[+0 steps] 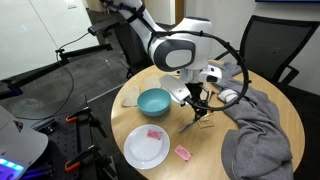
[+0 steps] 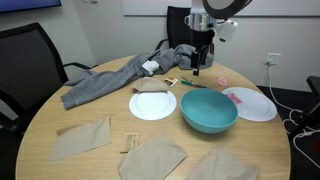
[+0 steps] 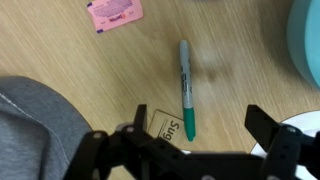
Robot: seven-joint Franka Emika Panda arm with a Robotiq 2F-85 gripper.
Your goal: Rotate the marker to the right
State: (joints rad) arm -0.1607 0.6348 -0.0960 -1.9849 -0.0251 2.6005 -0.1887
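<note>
The marker [image 3: 185, 90] is a thin green pen with a lighter barrel. It lies flat on the wooden table, lengthwise up and down in the wrist view, with its green cap towards the gripper. It shows faintly in both exterior views [image 1: 194, 124] [image 2: 194, 85], beside the teal bowl. My gripper [image 3: 197, 135] is open and empty. It hovers well above the marker's cap end with a finger on each side, not touching it. The gripper also shows in both exterior views [image 1: 197, 108] [image 2: 197, 68].
A teal bowl [image 1: 154, 101] [image 2: 209, 110] [image 3: 312, 30] stands close by. A sugar packet [image 3: 163, 124] lies under the cap end. A pink packet [image 3: 113, 12] and grey cloth [image 3: 35, 130] [image 1: 258, 135] are near. White plates [image 2: 153, 104] [image 2: 250, 102] and brown napkins [image 2: 80, 138] also lie on the table.
</note>
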